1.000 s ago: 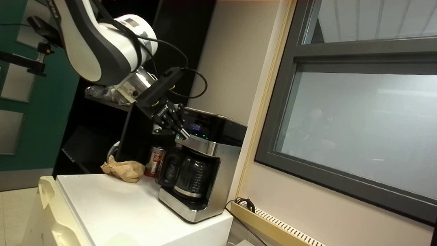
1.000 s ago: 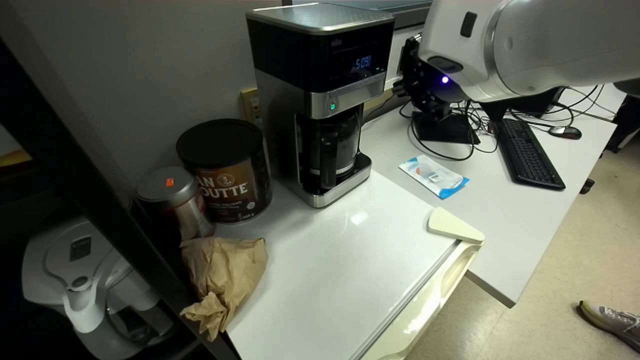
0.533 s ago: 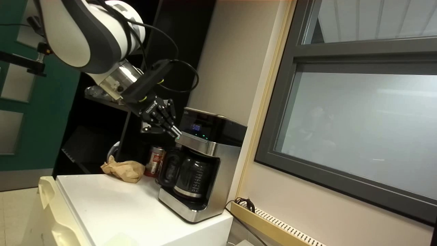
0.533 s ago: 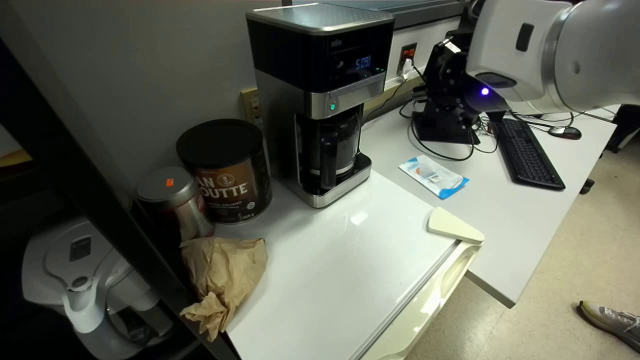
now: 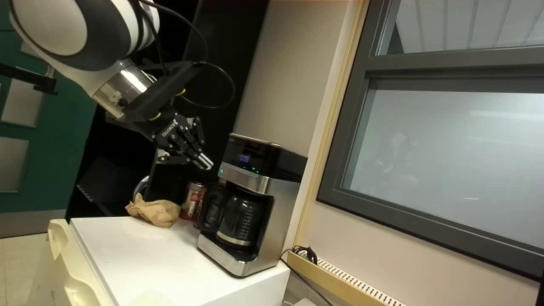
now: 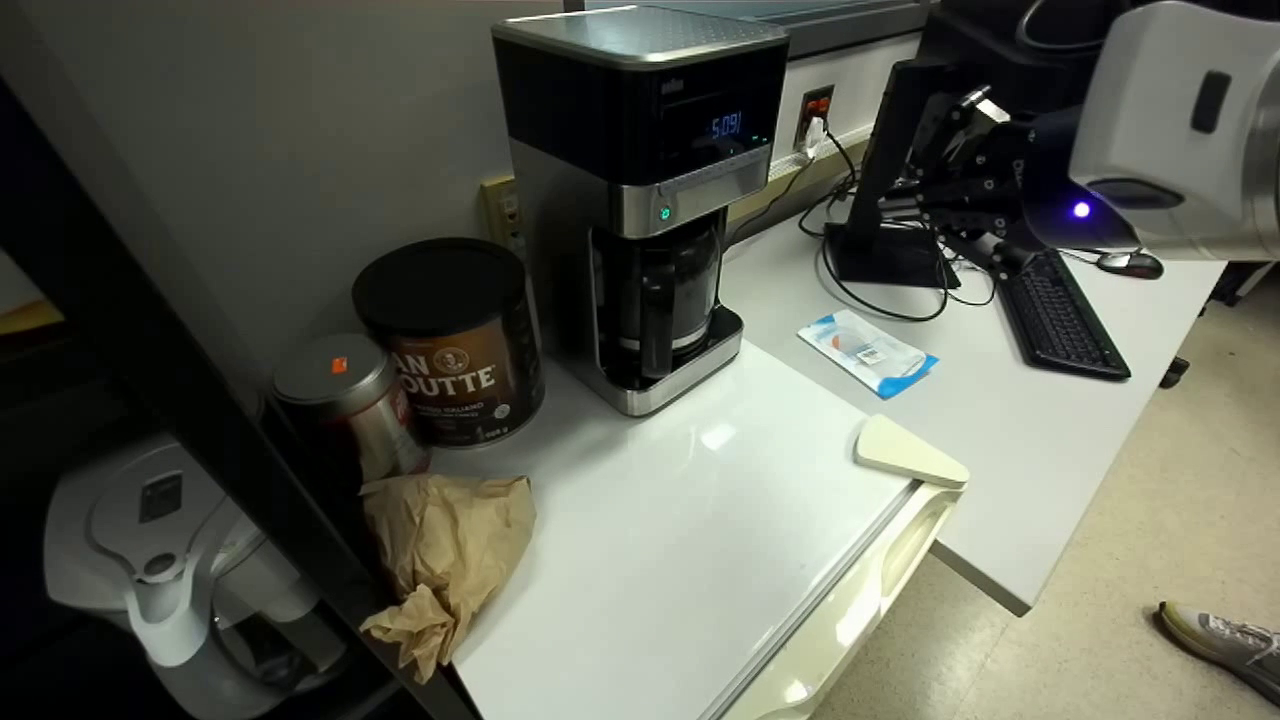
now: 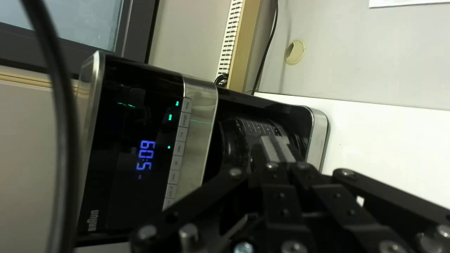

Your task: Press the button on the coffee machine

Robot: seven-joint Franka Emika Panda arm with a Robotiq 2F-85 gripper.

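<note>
- "BRAUN" on the coffee machine (image 7: pixel 197 137)
- "5:09" on its lit display (image 7: pixel 146 154)
- "AN" over "OUTTE" on the dark tub (image 6: pixel 465 345)
- "illy" on the red can (image 5: pixel 193 199)
- "ROBOTIQ" on the base of the fingers (image 5: pixel 205 160)

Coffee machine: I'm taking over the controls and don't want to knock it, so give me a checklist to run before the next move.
1. Gripper shut: ok, jaws together, holding nothing.
2. Gripper apart from the coffee machine: ok, a gap shows in both exterior views.
3. Carafe in place under the upper part: ok.
4. Green-lit button visible from outside: ok, lit and uncovered in an exterior view.
5. Same button visible in the wrist view: not ok, it doesn't show there.
6. Button press registered: cannot tell.
</note>
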